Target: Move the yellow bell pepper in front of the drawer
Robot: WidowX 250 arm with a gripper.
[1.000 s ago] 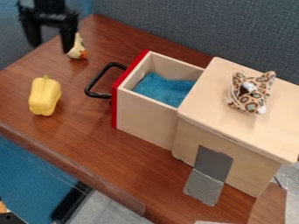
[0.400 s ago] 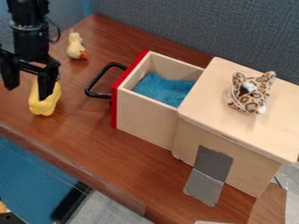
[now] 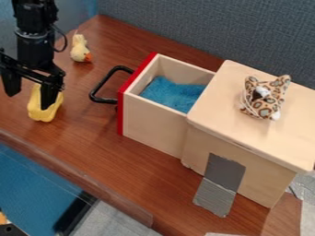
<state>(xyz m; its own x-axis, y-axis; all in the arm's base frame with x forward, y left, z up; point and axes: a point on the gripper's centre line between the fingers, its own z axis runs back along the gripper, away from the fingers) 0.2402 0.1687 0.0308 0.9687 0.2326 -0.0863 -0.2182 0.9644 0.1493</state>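
Note:
The black gripper (image 3: 27, 99) hangs at the left edge of the table with its two fingers spread wide. Its right finger overlaps the upper part of the yellow bell pepper (image 3: 40, 110), while the left finger is to the pepper's left. Whether finger and pepper touch, I cannot tell. The pepper lies on the wooden table, left of the drawer (image 3: 150, 122). That drawer is pulled out of its wooden box, with a red front, a black handle and blue cloth inside.
A small yellow and white duck toy (image 3: 80, 48) sits behind the pepper. The wooden box (image 3: 246, 138) stands at the right, with a leopard-print plush (image 3: 265, 103) on top and grey tape down its side. The table's front edge (image 3: 73, 177) runs below the pepper.
From the upper left, the gripper came down and toward the camera to the pepper, its fingers still apart. Most recently the pepper has shifted and tilted slightly to the left.

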